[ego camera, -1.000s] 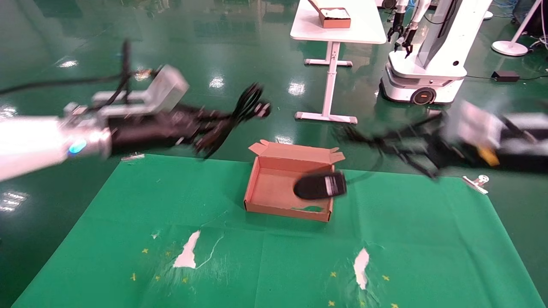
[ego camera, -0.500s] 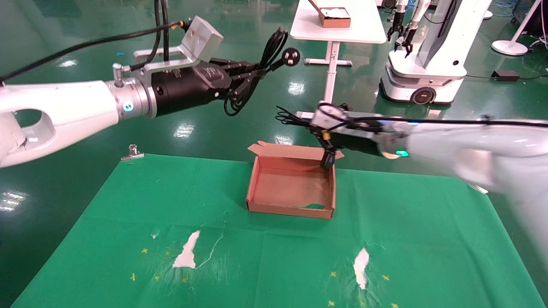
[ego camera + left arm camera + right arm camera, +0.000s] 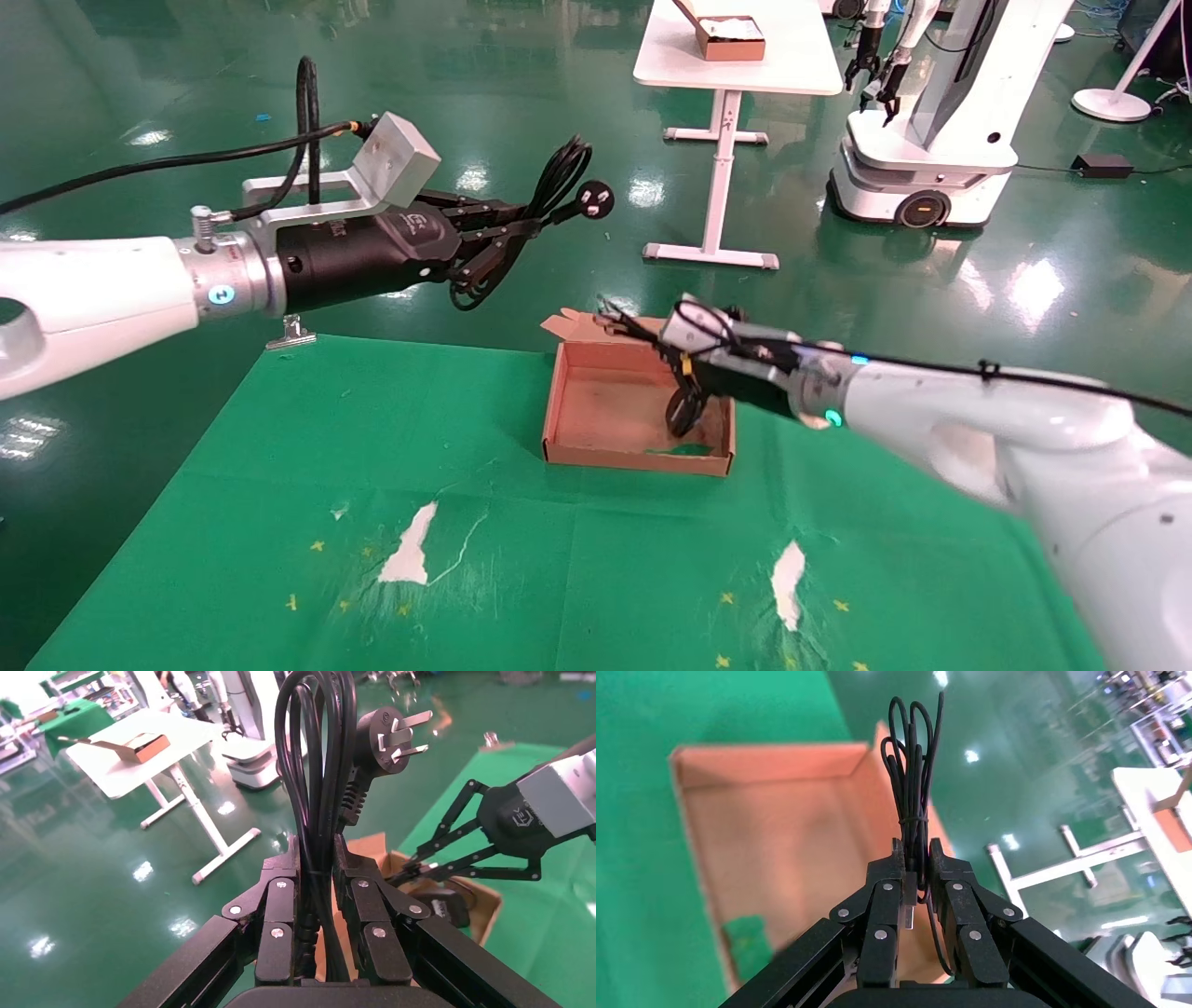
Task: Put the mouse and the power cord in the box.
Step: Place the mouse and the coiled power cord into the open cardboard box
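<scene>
- The left claw (image 3: 521, 230) hangs in the air up and to the left of the box (image 3: 596, 455), clamped on the power cord (image 3: 318, 797); the loops stand between its fingers (image 3: 281, 910) and the pronged plug sticks out past them.
- The right claw (image 3: 643, 334) reaches over the box's far right rim, pinched on the thin bundled cable of the mouse (image 3: 441, 906).
- In the left wrist view the mouse hangs over the box.
- The box sits on the green-covered desk (image 3: 279, 485).
</scene>
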Robot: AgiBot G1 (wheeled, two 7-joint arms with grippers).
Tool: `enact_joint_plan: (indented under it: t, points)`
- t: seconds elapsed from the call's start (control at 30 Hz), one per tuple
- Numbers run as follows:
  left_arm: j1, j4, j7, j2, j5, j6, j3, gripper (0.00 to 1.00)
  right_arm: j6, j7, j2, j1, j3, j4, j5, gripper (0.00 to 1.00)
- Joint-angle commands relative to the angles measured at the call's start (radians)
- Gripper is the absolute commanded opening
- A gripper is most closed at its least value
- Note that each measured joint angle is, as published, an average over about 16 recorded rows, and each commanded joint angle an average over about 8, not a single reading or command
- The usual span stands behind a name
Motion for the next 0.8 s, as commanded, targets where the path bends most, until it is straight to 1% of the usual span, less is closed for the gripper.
enact_joint_plan:
  t: [0.03, 0.2, 0.23, 0.33, 0.43, 0.53, 0.67, 0.73, 0.8]
  points:
    - [-0.004, -0.009, 0.008, -0.012, 0.010, 0.016, 0.007, 0.00, 0.005, 0.012, 0.001, -0.022, -0.007, 0.009, 0.002, 0.28]
    - [-0.011, -0.018, 0.026, -0.038, 0.040, 0.065, 0.028, 0.00, 0.008, 0.031, 0.002, -0.037, -0.024, 0.022, 0.006, 0.91]
    - [-0.012, -0.019, 0.028, -0.040, 0.047, 0.067, 0.033, 0.00, 0.008, 0.035, 0.002, -0.038, -0.024, 0.025, 0.010, 1.00]
    - [-0.018, -0.022, 0.034, -0.032, 0.071, 0.056, 0.049, 0.00, 0.013, 0.044, 0.003, -0.041, -0.023, 0.036, 0.030, 1.00]
    - [-0.023, -0.028, 0.045, -0.007, 0.099, 0.032, 0.069, 0.00, 0.024, 0.039, 0.005, -0.041, -0.018, 0.045, 0.052, 1.00]
    - [-0.023, -0.028, 0.052, 0.031, 0.135, -0.006, 0.094, 0.00, 0.045, 0.018, 0.011, -0.032, -0.015, 0.045, 0.067, 1.00]
    - [-0.009, -0.021, 0.043, 0.098, 0.191, -0.086, 0.133, 0.00, 0.067, -0.029, 0.036, 0.001, -0.009, 0.033, 0.078, 1.00]
    - [0.019, -0.038, 0.030, 0.129, 0.213, -0.127, 0.150, 0.00, 0.056, -0.058, 0.064, 0.025, -0.005, 0.030, 0.082, 1.00]
    - [0.062, -0.083, 0.013, 0.153, 0.219, -0.160, 0.164, 0.00, 0.015, -0.088, 0.107, 0.052, -0.001, 0.034, 0.087, 1.00]
